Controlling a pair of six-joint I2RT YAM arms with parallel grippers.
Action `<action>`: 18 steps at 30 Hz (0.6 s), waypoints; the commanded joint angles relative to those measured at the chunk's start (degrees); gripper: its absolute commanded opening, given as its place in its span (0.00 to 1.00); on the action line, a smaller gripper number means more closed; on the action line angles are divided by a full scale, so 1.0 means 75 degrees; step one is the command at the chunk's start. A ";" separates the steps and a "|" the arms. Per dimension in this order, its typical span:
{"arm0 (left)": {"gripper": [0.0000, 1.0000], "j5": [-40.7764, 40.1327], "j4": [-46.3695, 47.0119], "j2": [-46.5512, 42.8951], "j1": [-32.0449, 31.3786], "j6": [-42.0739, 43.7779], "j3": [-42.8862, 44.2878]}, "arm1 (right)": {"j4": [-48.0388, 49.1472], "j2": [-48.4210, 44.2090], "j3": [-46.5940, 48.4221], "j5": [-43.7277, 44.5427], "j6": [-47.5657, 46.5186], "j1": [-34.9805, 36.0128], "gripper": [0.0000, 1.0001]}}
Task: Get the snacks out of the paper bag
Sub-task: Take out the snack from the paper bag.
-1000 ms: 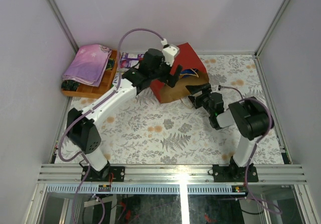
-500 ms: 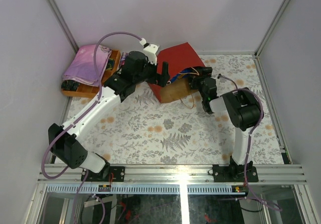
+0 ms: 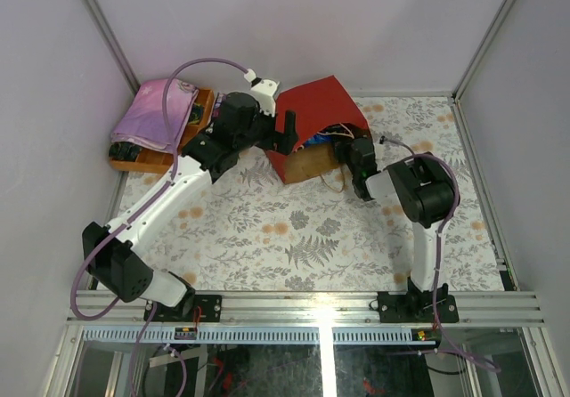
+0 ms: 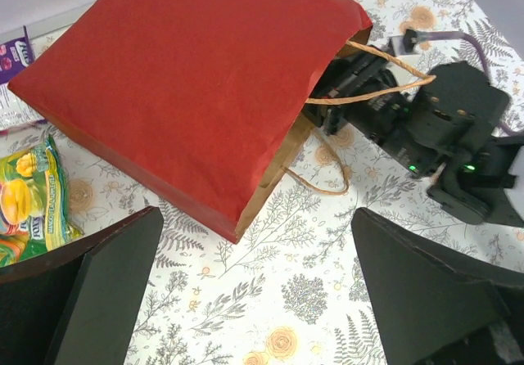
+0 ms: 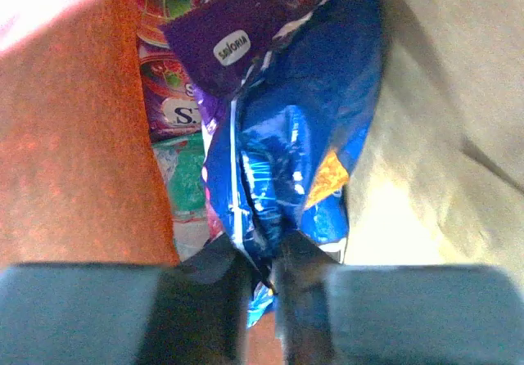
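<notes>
Paper bag (image 3: pixel 316 108) lying open-mouthed, right jaws pinching blue Doritos bag (image 5: pixel 303 136) edge

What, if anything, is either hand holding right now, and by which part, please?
The right hand, inside the paper bag, pinches the blue snack bag by its near end. The left hand is open and holds nothing.

From above, the bag (image 3: pixel 316 103) hides the tips of the right pincer (image 5: pixel 260 259) and most of the blue packet (image 5: pixel 295 136). The left wrist view crops a yellow-green packet (image 4: pixel 31 201).
</notes>
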 commanded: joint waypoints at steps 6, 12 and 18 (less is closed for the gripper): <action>1.00 -0.0362 -0.0166 -0.0143 0.0001 -0.0057 -0.0171 | -0.0043 -0.2403 -0.2175 0.0212 -0.1731 0.0383 0.00; 1.00 -0.0540 -0.0207 -0.0085 -0.0004 -0.0160 -0.0234 | -0.1341 -0.4786 -0.3327 -0.0024 -0.3171 0.0600 0.00; 1.00 -0.0609 -0.0264 -0.0071 0.0008 -0.0229 -0.0281 | -0.4676 -0.8205 -0.4131 0.1529 -0.3993 0.0630 0.00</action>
